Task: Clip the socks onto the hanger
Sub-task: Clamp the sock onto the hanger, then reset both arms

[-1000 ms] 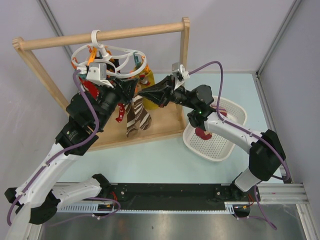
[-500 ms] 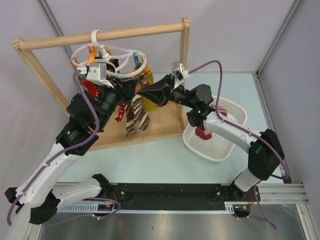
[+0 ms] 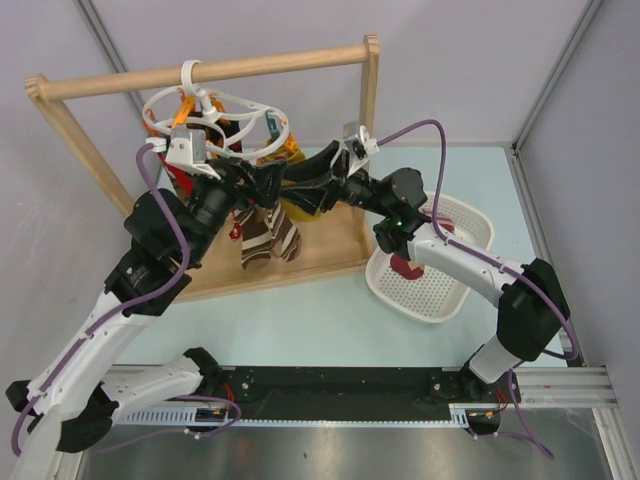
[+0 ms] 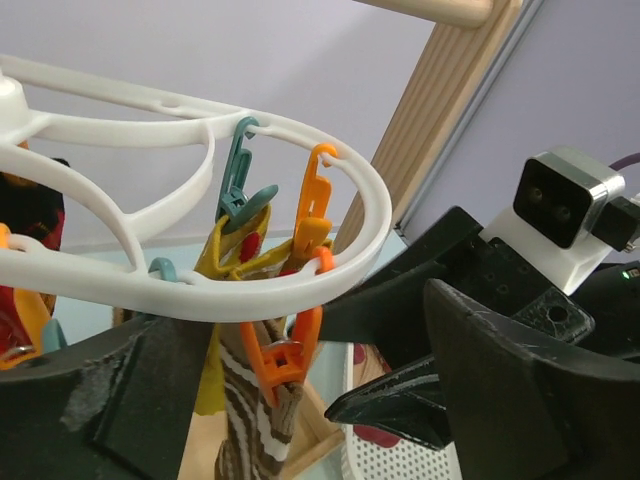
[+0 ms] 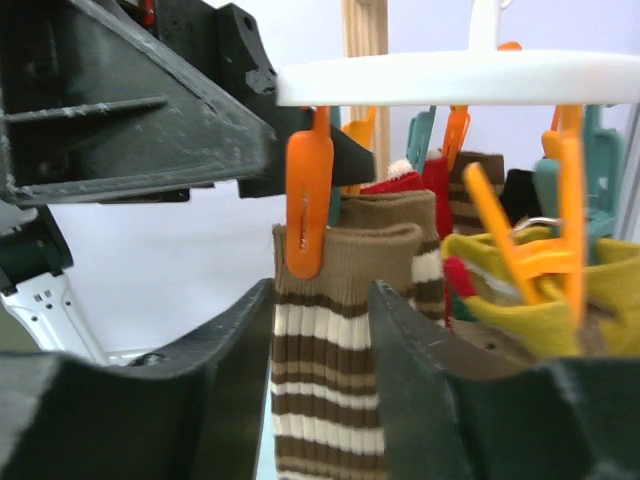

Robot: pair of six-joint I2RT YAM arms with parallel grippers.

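The white oval hanger (image 3: 215, 125) hangs by its hook from the wooden rail. In the left wrist view an orange peg (image 4: 285, 360) under the hanger's ring (image 4: 200, 292) is clipped on the cuff of a brown striped sock (image 4: 250, 430). My left gripper (image 4: 300, 385) is open, its fingers wide on either side of that peg and touching nothing. My right gripper (image 5: 320, 320) is open too, and the pegged brown sock (image 5: 335, 380) hangs unsqueezed between its fingers. A second brown sock (image 5: 425, 235) hangs just behind it. Both grippers meet under the hanger (image 3: 275, 185).
A mustard-yellow sock (image 5: 540, 300) hangs on pegs to the right of the brown ones. The wooden rail frame (image 3: 210, 70) stands round the hanger, its post (image 3: 371, 90) close to my right arm. A white perforated basket (image 3: 440, 265) with a red item (image 3: 405, 268) sits at the right.
Both grippers have gone from shut to open. The brown sock now hangs from the orange peg alone. My left arm has drawn back slightly to the left.
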